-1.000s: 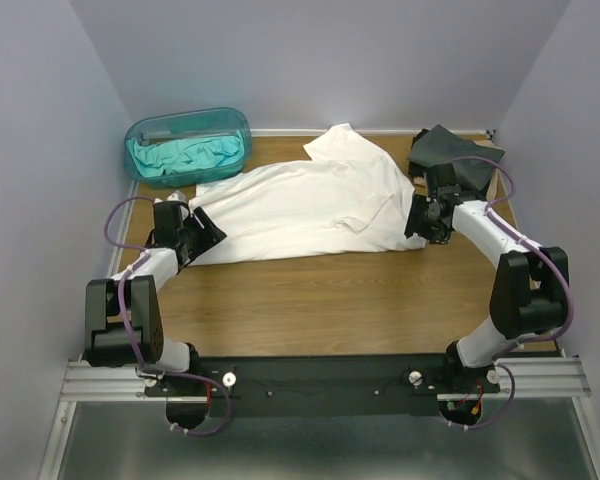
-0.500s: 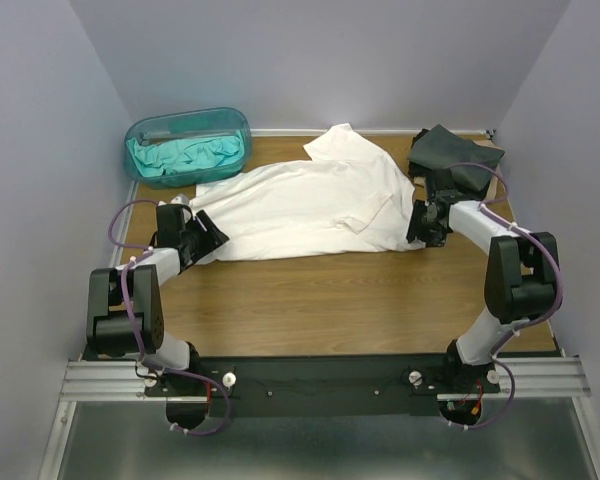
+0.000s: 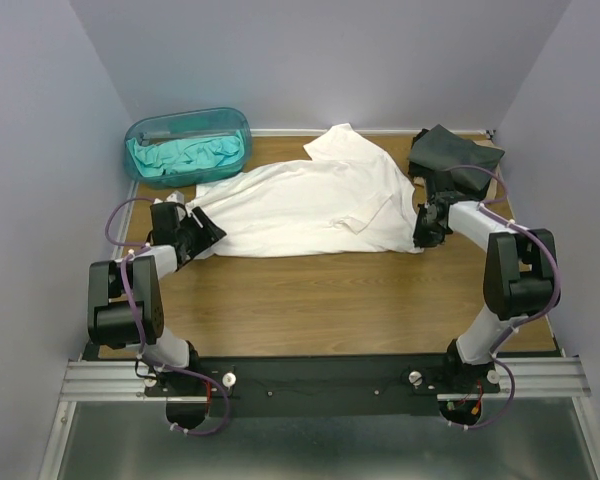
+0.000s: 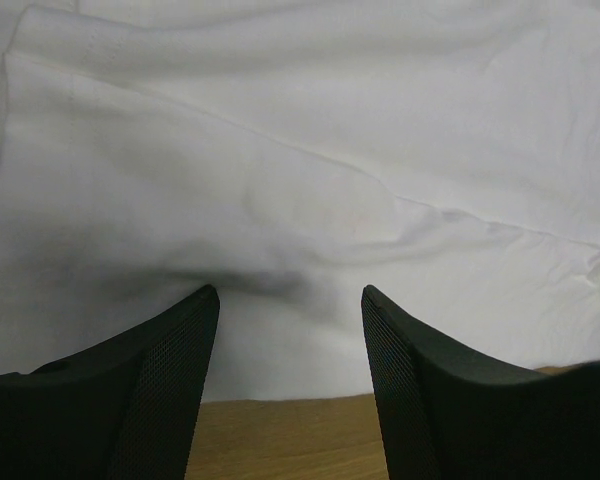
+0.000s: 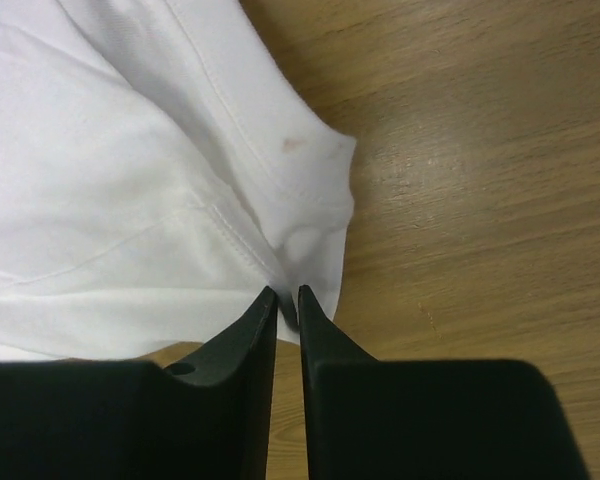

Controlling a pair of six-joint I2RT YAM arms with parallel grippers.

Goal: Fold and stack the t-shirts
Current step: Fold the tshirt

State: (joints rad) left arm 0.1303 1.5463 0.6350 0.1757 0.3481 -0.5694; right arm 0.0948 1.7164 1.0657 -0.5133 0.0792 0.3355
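Observation:
A white t-shirt (image 3: 310,205) lies spread across the middle of the wooden table (image 3: 320,300). My left gripper (image 3: 205,232) sits at its left hem. In the left wrist view that gripper (image 4: 288,292) is open, its fingers wide apart over the hem of the white t-shirt (image 4: 280,150), with nothing between them. My right gripper (image 3: 420,232) is at the shirt's right corner. In the right wrist view it (image 5: 288,292) is shut on a pinch of the white t-shirt (image 5: 110,180) at its edge. A dark folded t-shirt (image 3: 450,155) lies at the back right. A teal t-shirt (image 3: 185,155) is bunched in the tub.
A translucent teal plastic tub (image 3: 140,135) stands at the back left corner. Pale walls close in the table on the left, back and right. Bare wood (image 5: 480,150) shows to the right of the held corner and along the front of the table.
My right gripper's jaws have come together on the shirt's right corner after standing open. The left arm has shifted only slightly at the left hem and stays open.

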